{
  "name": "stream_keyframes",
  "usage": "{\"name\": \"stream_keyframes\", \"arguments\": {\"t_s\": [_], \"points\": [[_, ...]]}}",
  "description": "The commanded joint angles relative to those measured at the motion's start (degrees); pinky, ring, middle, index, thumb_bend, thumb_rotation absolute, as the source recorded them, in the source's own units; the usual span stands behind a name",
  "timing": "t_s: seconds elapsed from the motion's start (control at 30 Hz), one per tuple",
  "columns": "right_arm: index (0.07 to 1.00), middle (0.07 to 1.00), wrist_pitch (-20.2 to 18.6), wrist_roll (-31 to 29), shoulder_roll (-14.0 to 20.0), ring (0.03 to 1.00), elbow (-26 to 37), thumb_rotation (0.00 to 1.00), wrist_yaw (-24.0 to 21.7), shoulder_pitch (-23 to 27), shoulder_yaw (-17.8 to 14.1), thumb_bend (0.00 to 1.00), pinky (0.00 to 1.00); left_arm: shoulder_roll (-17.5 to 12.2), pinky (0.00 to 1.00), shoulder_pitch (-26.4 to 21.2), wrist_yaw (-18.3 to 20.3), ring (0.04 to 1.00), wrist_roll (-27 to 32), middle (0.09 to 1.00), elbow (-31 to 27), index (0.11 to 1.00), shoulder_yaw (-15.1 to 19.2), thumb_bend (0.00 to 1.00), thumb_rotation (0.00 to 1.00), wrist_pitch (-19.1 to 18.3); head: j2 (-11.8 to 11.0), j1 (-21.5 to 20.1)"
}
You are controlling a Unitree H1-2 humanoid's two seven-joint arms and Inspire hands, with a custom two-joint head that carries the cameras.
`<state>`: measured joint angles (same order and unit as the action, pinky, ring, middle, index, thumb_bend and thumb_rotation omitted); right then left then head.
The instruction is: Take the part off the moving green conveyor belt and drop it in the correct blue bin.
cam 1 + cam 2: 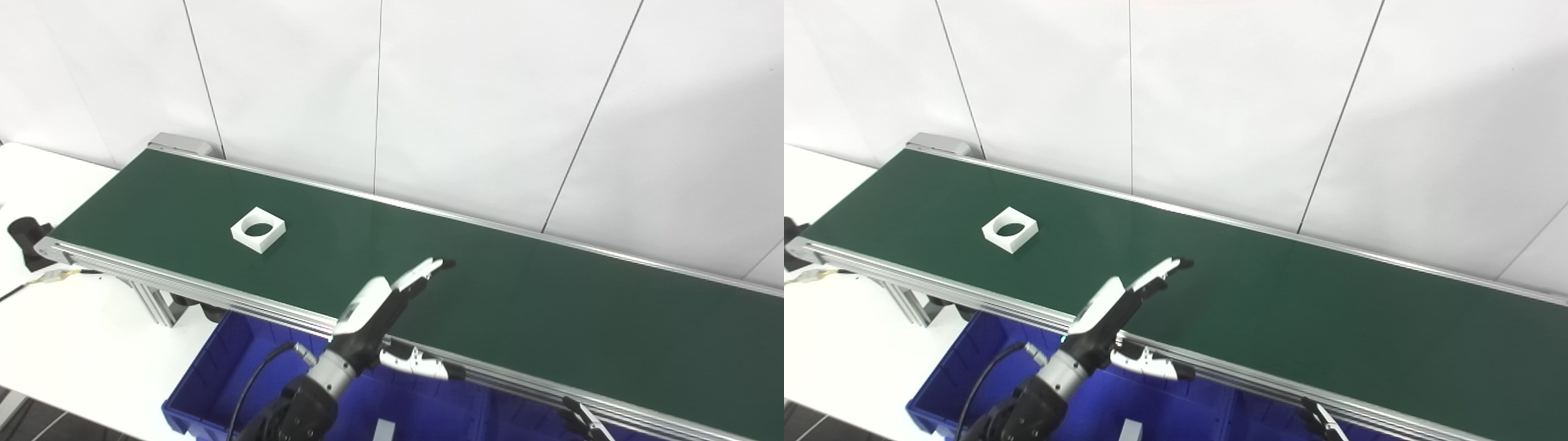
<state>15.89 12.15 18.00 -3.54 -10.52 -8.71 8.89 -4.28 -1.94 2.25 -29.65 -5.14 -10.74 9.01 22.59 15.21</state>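
One part on belt: white square block with round through-hole [258, 229], lying flat on the left stretch of the green conveyor belt [490, 294], nothing touching it.
Table: white top [67, 355] at far left, under the belt's left end; black fitting [26, 240] and cable [46, 279] at that end.
Belt frame: aluminium side rail [184, 282] along the near edge.
Blue bin: [208, 380] below the near rail, left wall and rim visible, a grey piece [384, 430] at the bottom edge inside it.
Left hand: [392, 306] raised over the near edge of the belt, right of the part and well apart from it; fingers [425, 269] stretched out together, thumb [422, 365] splayed low over the rail; holds nothing.
Right hand: only a dark tip [585, 419] at the bottom edge, below the rail; cannot tell its state.
Wall: white panels [490, 92] behind the belt.
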Motion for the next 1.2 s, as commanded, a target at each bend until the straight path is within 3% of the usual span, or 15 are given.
{"name": "stream_keyframes", "arguments": {"t_s": [0.0,0.17,0.4,0.57,0.73,0.93,1.17], "points": [[0.938,0.902,3.56,-0.90,0.03,0.881,0.87,0.22,0.62,0.80,-0.56,0.99,0.79,1.24,0.93,-2.35,-2.04,0.974,0.66,0.975,-1.03,0.941,1.09,0.87,0.44,-0.72,-0.04,-0.15],[0.936,0.884,4.10,-0.39,-0.04,0.863,0.73,0.21,1.02,0.79,-0.68,0.99,0.77,2.06,0.95,-4.07,-3.12,0.985,0.27,0.980,-0.05,0.940,2.03,0.86,0.42,-2.14,-0.28,0.09],[0.934,0.888,4.88,-0.96,0.01,0.878,-0.04,0.20,0.92,0.95,-0.80,0.99,0.80,1.47,0.90,-6.87,-8.06,0.958,-7.19,0.969,2.27,0.934,2.16,0.88,0.47,-3.59,-0.58,0.12],[0.933,0.888,5.30,-1.07,0.17,0.869,-0.60,0.21,0.74,1.10,-0.77,0.99,0.78,1.14,0.94,-8.90,-10.05,0.971,-10.20,0.976,3.68,0.938,3.01,0.87,0.45,-6.65,-0.65,0.14],[0.930,0.885,5.39,-1.10,0.00,0.861,-0.60,0.20,0.73,1.11,-0.85,0.99,0.77,-0.16,0.97,-11.11,-11.18,0.980,-12.05,0.982,5.58,0.944,3.67,0.85,0.42,-9.31,-0.89,-0.09],[0.931,0.884,6.10,-1.30,-0.13,0.862,-1.16,0.19,0.68,1.35,-0.70,1.00,0.77,-2.07,0.94,-13.43,-12.43,0.980,-13.01,0.990,8.09,0.946,4.02,0.85,0.41,-11.35,-1.17,-0.33],[0.926,0.879,6.55,-0.62,-0.28,0.846,-1.54,0.21,1.04,1.58,-0.59,1.00,0.74,-4.22,0.96,-15.85,-14.15,0.978,-13.14,0.986,11.45,0.937,4.61,0.85,0.39,-12.09,-1.32,-0.64]]}}
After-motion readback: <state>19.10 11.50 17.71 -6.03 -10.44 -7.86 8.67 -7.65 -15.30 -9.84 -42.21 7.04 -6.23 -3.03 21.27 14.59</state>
